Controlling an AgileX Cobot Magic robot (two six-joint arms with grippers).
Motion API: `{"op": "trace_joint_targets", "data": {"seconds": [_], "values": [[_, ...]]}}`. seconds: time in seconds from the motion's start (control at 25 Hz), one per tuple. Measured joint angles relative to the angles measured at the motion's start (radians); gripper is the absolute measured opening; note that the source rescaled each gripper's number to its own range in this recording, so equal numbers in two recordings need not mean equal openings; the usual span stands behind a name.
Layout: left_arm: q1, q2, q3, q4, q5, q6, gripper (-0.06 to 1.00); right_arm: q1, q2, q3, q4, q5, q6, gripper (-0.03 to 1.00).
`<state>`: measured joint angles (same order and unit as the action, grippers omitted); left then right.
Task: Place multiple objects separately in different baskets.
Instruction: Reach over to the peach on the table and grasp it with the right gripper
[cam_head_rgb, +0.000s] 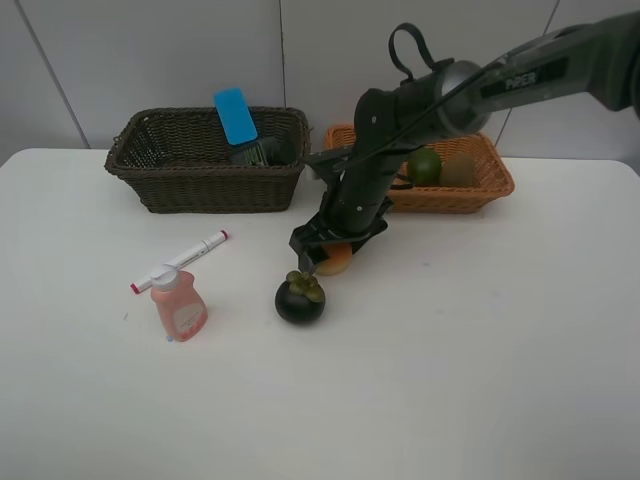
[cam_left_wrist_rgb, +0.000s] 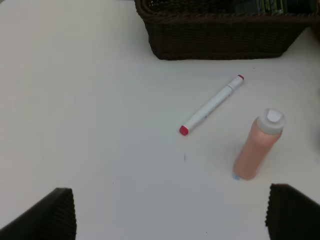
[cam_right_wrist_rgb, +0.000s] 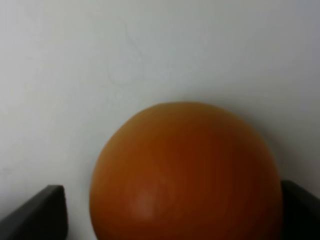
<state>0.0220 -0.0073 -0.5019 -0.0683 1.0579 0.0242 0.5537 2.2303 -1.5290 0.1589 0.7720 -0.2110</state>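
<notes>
White worktop (cam_head_rgb: 480, 350) carried everything. At its back left sat the dark brown wicker basket (cam_head_rgb: 205, 185), deeper than its neighbour, with the blue flat block (cam_head_rgb: 236, 115) leaning upright above its rim and the dark grey bottle (cam_head_rgb: 262, 152) lying low inside beside it. Just to the right, the orange-tan wicker basket (cam_head_rgb: 490, 185) held the green fruit (cam_head_rgb: 425, 165) and the brown kiwi (cam_head_rgb: 458, 172) side by side.

From the right, the right arm (cam_head_rgb: 440, 100) reached across the middle and down to the orange peach (cam_head_rgb: 337, 262), which rested on the worktop in front of the gap between the baskets. Its jaws stood apart, one dark tip (cam_right_wrist_rgb: 40, 212) on either side of the peach (cam_right_wrist_rgb: 185, 175). One tip showed clear space from the fruit; whether the other touched it could not be told. The dark mangosteen (cam_head_rgb: 300, 298), green cap up, sat just in front of the peach.

Well to the left, the pink bottle (cam_head_rgb: 180, 305) stood upright with the white-red marker (cam_head_rgb: 182, 260) lying slantwise just behind it, apart from it in the left wrist view. The left arm's jaws were wide apart over bare worktop, holding nothing, with the marker (cam_left_wrist_rgb: 212, 104) and bottle (cam_left_wrist_rgb: 259, 147) ahead of their tips (cam_left_wrist_rgb: 55, 215).
</notes>
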Motion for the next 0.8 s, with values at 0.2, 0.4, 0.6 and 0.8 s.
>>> {"op": "trace_joint_targets", "data": {"seconds": [0.2,0.4,0.6,0.8], "values": [[0.0,0.0,0.0,0.0,0.0,0.0,0.99,0.0,0.0,0.0,0.0,0.0,0.0,0.68],[0.0,0.0,0.0,0.0,0.0,0.0,0.99,0.0,0.0,0.0,0.0,0.0,0.0,0.43],[0.0,0.0,0.0,0.0,0.0,0.0,0.99,0.0,0.0,0.0,0.0,0.0,0.001,0.43],[0.0,0.0,0.0,0.0,0.0,0.0,0.99,0.0,-0.001,0.0,0.0,0.0,0.001,0.43]]}}
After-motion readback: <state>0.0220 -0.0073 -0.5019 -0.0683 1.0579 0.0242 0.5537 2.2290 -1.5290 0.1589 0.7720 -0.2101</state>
